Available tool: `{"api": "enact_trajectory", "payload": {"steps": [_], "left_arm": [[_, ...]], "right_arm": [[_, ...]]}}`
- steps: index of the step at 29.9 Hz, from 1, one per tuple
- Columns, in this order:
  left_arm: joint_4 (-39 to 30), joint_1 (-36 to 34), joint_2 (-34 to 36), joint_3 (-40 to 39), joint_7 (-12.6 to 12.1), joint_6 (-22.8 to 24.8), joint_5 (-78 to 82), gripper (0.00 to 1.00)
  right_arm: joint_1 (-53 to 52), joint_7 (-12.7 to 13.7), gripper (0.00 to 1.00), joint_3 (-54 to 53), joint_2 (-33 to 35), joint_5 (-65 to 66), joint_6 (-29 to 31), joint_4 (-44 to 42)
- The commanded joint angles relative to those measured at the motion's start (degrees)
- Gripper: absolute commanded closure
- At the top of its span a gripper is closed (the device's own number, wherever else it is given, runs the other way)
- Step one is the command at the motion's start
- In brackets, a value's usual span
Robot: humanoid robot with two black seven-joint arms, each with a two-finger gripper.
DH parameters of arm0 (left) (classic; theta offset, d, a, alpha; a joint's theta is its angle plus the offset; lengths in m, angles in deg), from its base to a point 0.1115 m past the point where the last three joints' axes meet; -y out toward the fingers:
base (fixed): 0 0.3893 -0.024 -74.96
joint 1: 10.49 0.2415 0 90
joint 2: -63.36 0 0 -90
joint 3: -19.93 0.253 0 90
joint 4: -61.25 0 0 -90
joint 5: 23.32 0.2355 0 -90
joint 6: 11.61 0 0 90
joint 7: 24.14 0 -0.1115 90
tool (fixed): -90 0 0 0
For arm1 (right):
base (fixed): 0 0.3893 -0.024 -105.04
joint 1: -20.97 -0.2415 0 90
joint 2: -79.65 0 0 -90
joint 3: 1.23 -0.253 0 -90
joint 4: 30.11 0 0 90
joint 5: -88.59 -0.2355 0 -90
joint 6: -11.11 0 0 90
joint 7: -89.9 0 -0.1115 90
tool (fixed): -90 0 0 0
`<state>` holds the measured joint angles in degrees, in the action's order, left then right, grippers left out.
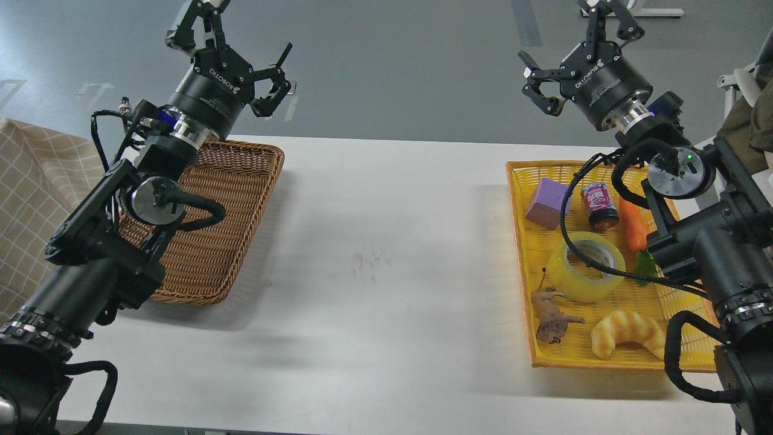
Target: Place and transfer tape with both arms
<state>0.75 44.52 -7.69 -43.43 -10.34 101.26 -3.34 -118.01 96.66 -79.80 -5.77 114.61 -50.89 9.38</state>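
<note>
two black robot arms are seen raised above a white table [386, 254], each gripper spread wide and grasping nothing. the left gripper [232, 51] is held up beyond the far edge of a brown wicker basket [241, 199], its fingers splayed apart. the right gripper [574, 45] is likewise unclenched, lifted past the far end of a yellow tray [525, 266] at the table's right side. the tape [586, 267], a yellow translucent roll with a pale core, is shown lying flat in the middle of the yellow tray, crossed by a black cable from the right arm. around it in the tray are seen a purple cube [546, 203], a small can [599, 206], a carrot [634, 225], a toy animal [552, 314] and a croissant [628, 341]. a checked cloth [36, 193] is visible at the far left.
</note>
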Motion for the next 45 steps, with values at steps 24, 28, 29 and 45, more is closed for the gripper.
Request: {"api": "enact_trajectory", "payload": {"steps": [24, 28, 29, 45], "left_arm": [[1.08, -0.6, 0.03, -0.89, 0.09, 0.15, -0.29, 0.02], [1.08, -0.87, 0.03, -0.89, 0.0, 0.15, -0.29, 0.02], [1.17, -0.87, 0.03, -0.89, 0.09, 0.15, -0.29, 0.02], [1.34, -0.87, 0.03, -1.06, 0.61, 3.05, -0.37, 0.02]], "right_arm": [[0.72, 0.01, 0.0, -0.09, -0.54, -0.09, 0.0, 0.5], [0.72, 0.01, 0.0, 0.0, -0.62, -0.09, 0.0, 0.59], [0.72, 0.01, 0.0, 0.0, -0.71, -0.09, 0.0, 0.59], [0.72, 0.01, 0.0, -0.09, -0.97, -0.18, 0.0, 0.94]]}}
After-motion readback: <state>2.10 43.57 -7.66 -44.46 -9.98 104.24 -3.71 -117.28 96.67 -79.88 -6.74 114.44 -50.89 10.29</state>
